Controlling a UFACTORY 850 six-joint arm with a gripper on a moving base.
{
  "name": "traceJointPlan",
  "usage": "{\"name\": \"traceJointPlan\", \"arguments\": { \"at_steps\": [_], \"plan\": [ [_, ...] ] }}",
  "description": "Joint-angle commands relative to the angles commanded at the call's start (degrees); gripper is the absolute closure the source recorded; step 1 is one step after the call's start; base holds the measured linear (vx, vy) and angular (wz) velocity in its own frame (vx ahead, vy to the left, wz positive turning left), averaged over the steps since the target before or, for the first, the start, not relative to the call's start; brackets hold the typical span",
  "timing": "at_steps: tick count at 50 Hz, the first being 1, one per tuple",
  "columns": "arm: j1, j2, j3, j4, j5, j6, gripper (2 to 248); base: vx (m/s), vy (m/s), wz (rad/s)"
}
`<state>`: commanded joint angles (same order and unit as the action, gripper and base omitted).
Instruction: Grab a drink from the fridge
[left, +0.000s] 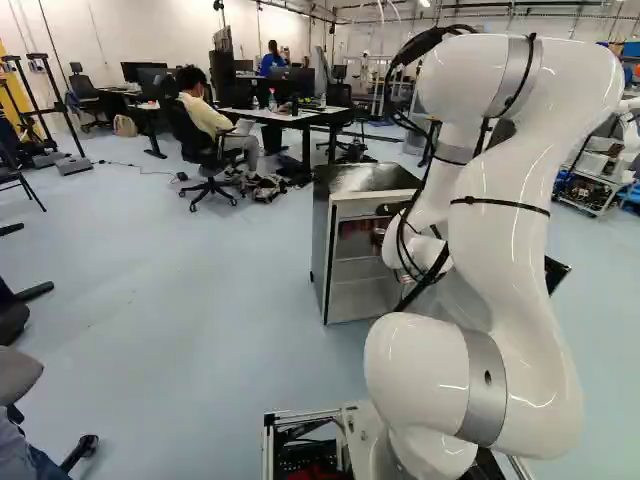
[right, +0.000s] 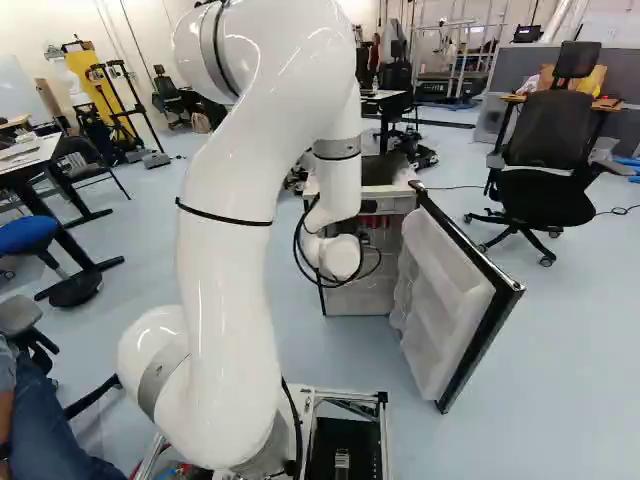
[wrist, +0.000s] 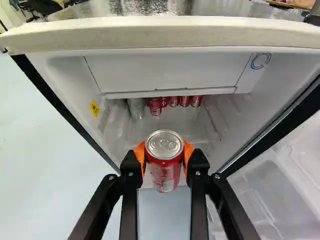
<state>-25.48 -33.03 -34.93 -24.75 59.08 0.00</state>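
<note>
My gripper (wrist: 165, 154) is shut on a red drink can (wrist: 164, 172), an orange pad against each side and the silver lid facing the camera. The arm's wrist largely hides the gripper in the base views. Ahead of the held can is the fridge (left: 370, 178), its interior (wrist: 167, 70) in view below a white compartment front. Several red cans (wrist: 185, 101) stand in a row deep inside, beside a silver container (wrist: 135, 108). The fridge door (right: 462, 300) is swung wide to the right in the right base view.
The door's inner shelves (wrist: 280, 195) lie beside the gripper. Past the fridge, a desk (left: 300, 117) and office chair (left: 200, 150) stand in the left base view. Another black chair (right: 548, 165) is beyond the door. Pale blue floor (left: 200, 300) surrounds the fridge.
</note>
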Motion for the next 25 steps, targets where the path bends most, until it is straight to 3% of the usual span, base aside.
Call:
{"name": "traceJointPlan", "arguments": {
  "at_steps": [25],
  "plan": [
    [0.02, 4.86, 1.95, 0.0, -3.49, 0.0, 154, 0.0, 0.0, 0.0]
  ]
}}
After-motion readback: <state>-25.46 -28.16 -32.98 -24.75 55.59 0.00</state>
